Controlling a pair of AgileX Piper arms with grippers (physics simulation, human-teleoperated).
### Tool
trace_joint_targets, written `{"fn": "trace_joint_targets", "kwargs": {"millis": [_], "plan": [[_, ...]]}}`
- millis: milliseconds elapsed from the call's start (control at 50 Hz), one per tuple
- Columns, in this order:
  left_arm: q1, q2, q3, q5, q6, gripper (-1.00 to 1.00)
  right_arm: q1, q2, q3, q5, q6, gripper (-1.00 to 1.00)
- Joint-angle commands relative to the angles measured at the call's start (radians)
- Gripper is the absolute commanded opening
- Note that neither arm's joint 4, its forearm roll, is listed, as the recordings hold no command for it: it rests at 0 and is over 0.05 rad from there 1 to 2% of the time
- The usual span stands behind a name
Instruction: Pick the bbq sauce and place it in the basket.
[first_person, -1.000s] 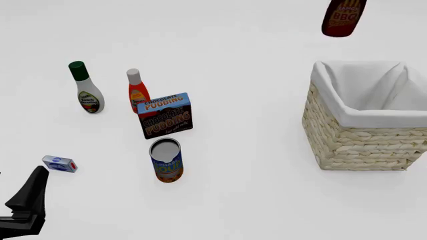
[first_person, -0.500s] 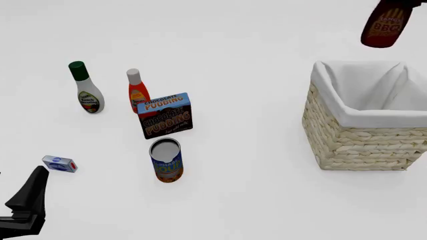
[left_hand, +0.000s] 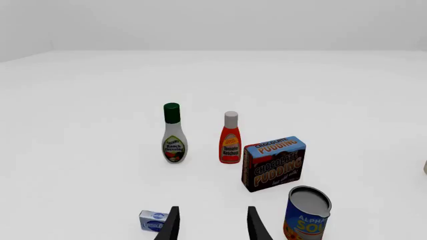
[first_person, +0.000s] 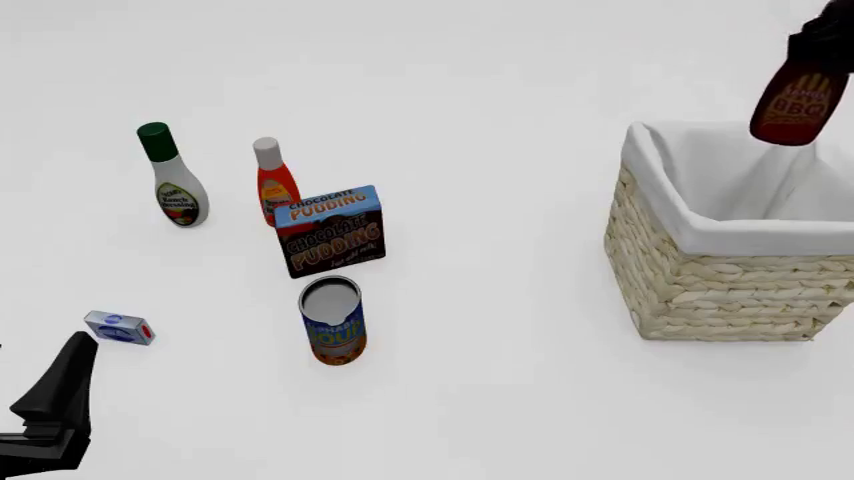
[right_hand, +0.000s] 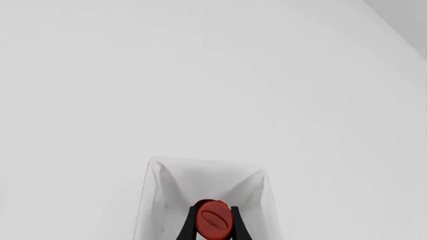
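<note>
the left gripper (left_hand: 212, 226) rests low with its jaws parted and nothing between them, likely parked clear of the work. ahead of it stand a ranch bottle (first_person: 171, 178), ketchup (first_person: 275, 180), a pudding box (first_person: 331, 230) and a soup can (first_person: 332, 320); a small packet (first_person: 119, 328) lies just beside it. the right gripper (right_hand: 213, 222) is clamped on the bbq sauce (first_person: 798, 98), which hangs above the basket (first_person: 721, 265), directly below it, lined up for release. the table (first_person: 507, 90) is plain white, the room bare.
</note>
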Motion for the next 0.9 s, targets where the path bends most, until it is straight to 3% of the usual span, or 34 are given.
{"fn": "trace_joint_targets", "kwargs": {"millis": [20, 360, 900], "plan": [[0.0, 0.0, 0.0, 0.0, 0.0, 1.0, -0.03, 0.015, 0.064, -0.058, 0.021, -1.0], [0.0, 0.0, 0.0, 0.0, 0.0, 1.0, -0.029, 0.092, 0.148, -0.152, 0.046, -1.0], [0.0, 0.0, 0.0, 0.0, 0.0, 1.0, -0.031, 0.199, 0.187, -0.242, 0.056, -1.0]]}}
